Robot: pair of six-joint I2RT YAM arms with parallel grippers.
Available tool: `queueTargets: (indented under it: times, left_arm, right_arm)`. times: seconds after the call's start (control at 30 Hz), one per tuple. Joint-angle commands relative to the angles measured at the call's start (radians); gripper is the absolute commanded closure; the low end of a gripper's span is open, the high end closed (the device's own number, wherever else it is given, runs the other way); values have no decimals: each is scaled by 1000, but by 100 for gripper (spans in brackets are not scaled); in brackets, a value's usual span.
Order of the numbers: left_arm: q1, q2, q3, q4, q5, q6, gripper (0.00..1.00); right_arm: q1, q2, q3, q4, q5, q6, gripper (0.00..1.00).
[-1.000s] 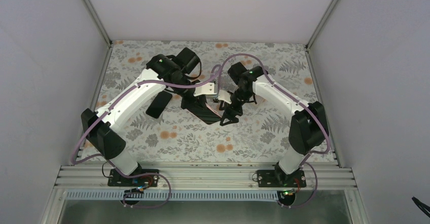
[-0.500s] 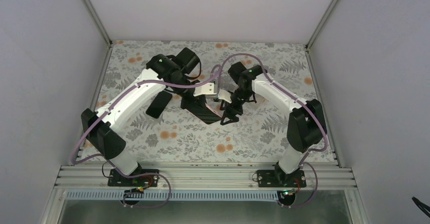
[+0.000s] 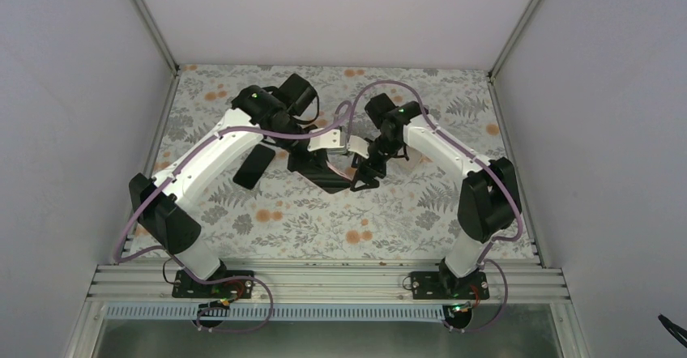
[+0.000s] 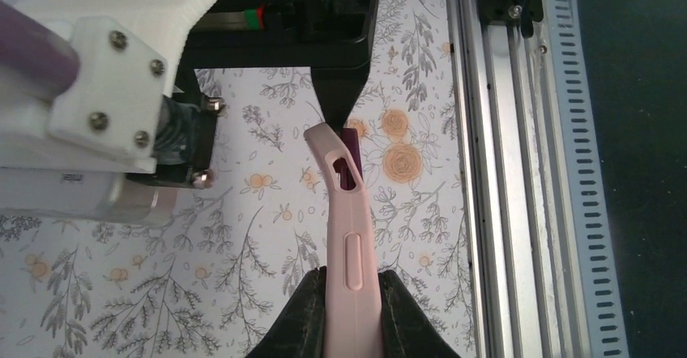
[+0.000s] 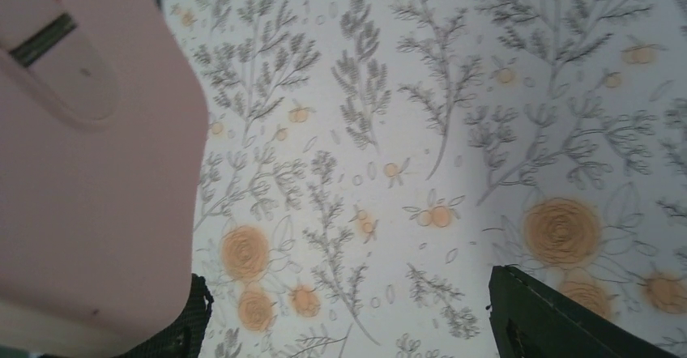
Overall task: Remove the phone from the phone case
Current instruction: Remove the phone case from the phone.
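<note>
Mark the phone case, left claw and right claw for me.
phone case (image 4: 348, 212): left wrist view, pink side edge above the button.
left claw (image 4: 351, 293): left wrist view, midway between the fingertips, clamped on the case.
right claw (image 5: 348, 301): right wrist view, open gap midway between the fingertips.

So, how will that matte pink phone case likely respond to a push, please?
Probably bendy: the pink phone case curls off the dark purple phone at one corner. Likely grippy: matte skin, pinched in the left gripper.
</note>
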Motion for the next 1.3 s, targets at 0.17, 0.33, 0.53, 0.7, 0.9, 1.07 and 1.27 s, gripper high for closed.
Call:
queueTargets:
  times: [0.17, 0.33, 0.53, 0.7, 0.9, 1.07, 1.27]
  left_arm:
    - [-19, -3, 6, -32, 224, 60, 98]
    - [1, 0, 36, 65, 162, 11, 98]
    - [39, 43, 137, 85, 172, 18, 98]
    - [99, 68, 179, 120, 188, 12, 98]
    - [192, 94, 199, 207, 228, -11, 98]
    - [210, 176, 324, 144, 285, -2, 98]
    - [212, 190, 350, 157, 305, -7, 98]
  right_arm:
    - [-28, 63, 157, 285, 45, 211, 16]
    - [-5, 72, 208, 318, -23, 262, 15]
    - [23, 27, 230, 358, -111, 289, 13]
    - [30, 51, 308, 253, -234, 247, 13]
    - [76, 30, 308, 229, -282, 202, 13]
    - [111, 31, 352, 216, -329, 200, 13]
    - [123, 33, 422, 168, -395, 189, 13]
